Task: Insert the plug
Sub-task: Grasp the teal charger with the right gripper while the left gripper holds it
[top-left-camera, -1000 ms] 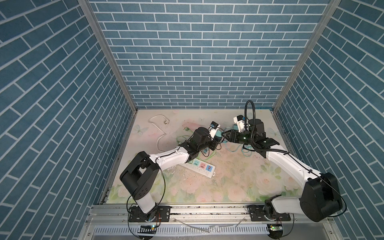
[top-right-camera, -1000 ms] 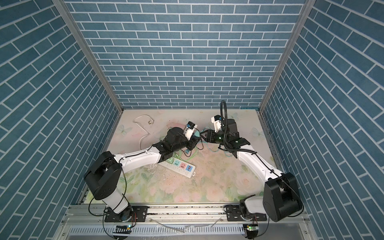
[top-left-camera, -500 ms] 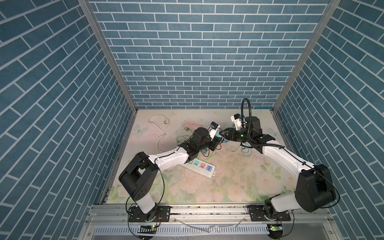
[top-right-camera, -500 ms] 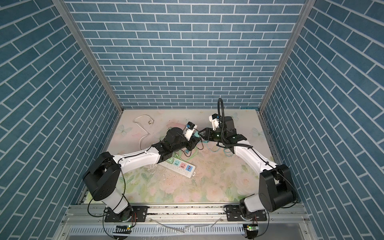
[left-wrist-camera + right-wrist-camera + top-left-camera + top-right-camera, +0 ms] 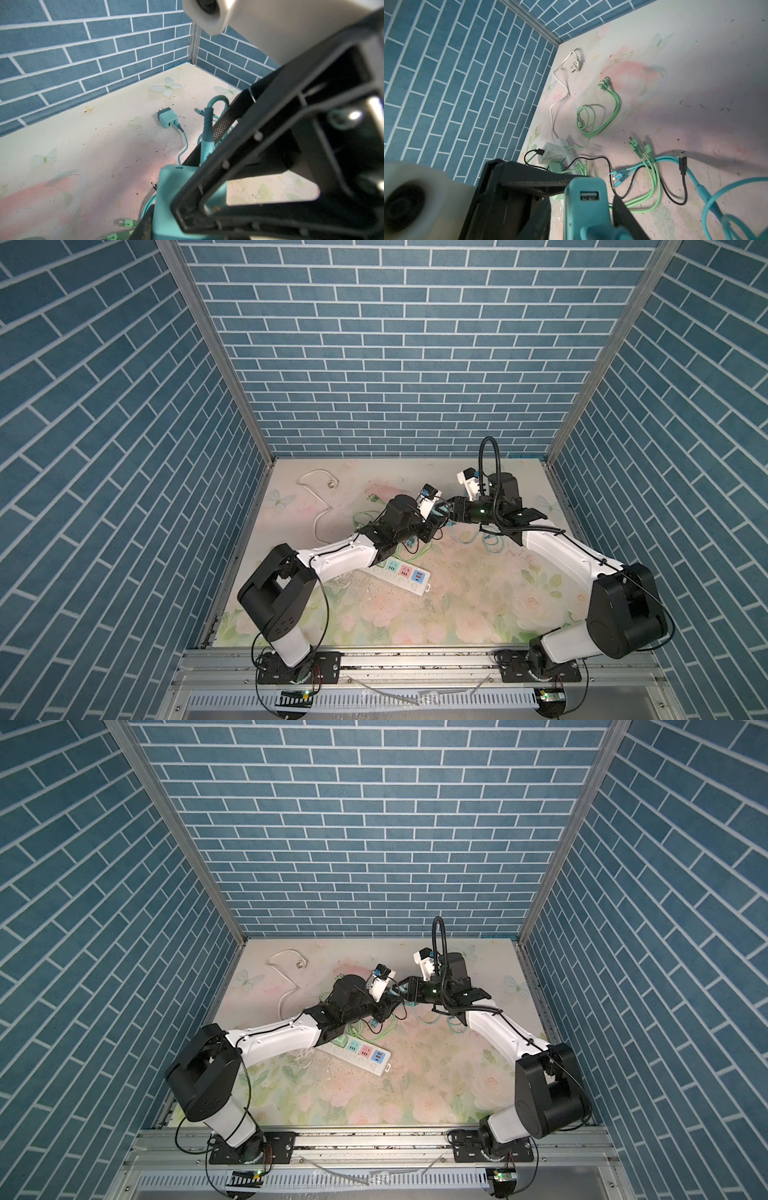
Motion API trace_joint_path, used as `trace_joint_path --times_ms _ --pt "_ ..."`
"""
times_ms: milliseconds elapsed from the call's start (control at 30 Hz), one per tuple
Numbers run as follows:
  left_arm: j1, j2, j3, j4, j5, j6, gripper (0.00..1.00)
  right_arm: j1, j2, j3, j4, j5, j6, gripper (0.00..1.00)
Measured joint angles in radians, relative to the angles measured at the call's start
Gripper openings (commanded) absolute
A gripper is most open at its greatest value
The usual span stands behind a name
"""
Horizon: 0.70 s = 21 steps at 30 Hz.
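Gripping teal charger (image 5: 583, 209): left end effector (image 5: 434, 519); right end effector (image 5: 452, 506) still open near charger port (image 5: 588, 195).

Both arms are reaching in from the near edge of the counter (image 5: 419, 1094). The left pincer (image 5: 390, 997) and right pincer (image 5: 402, 990) are meeting tip to tip just past the middle, with a teal block (image 5: 393, 991) showing between them, too small to tell who is gripping it. A teal cable (image 5: 422, 1014) is looping under the right wrist. The power strip (image 5: 363, 1054) is lying slantwise beneath the left forearm, green cables (image 5: 376, 1029) tangling beside it. A white cord (image 5: 286, 994) is trailing toward the far left corner.
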Motion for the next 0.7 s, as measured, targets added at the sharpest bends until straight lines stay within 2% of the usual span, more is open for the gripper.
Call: trace_joint_path --times_ms 700 --pt "0.000 -0.001 0.000 -0.002 0.000 0.007 0.24 -0.005 0.013 0.000 0.011 -0.024 0.000 0.40"
